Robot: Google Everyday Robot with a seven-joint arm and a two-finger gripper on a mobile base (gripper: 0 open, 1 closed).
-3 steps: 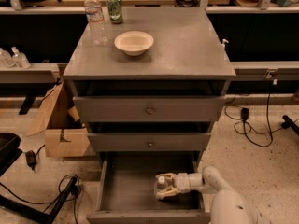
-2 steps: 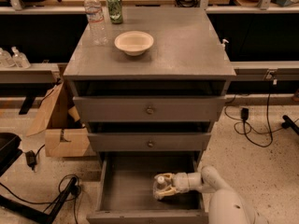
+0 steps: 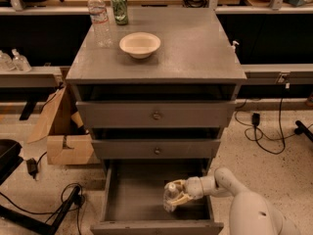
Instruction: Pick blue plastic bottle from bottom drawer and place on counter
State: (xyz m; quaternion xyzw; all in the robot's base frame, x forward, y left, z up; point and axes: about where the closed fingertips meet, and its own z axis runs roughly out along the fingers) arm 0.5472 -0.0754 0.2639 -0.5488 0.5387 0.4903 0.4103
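The tool (image 3: 172,199) has barely shifted, clamped round the blue plastic bottle (image 3: 171,190) in the bottom drawer (image 3: 132,192); lifting to the surface (image 3: 195,43) remains.

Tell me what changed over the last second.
The gripper has closed and risen slightly. It stays low in the bottom drawer at the blue bottle, perhaps a shade further left; it now has hold of it. The bowl, tall bottle and can on the counter are unmoved.
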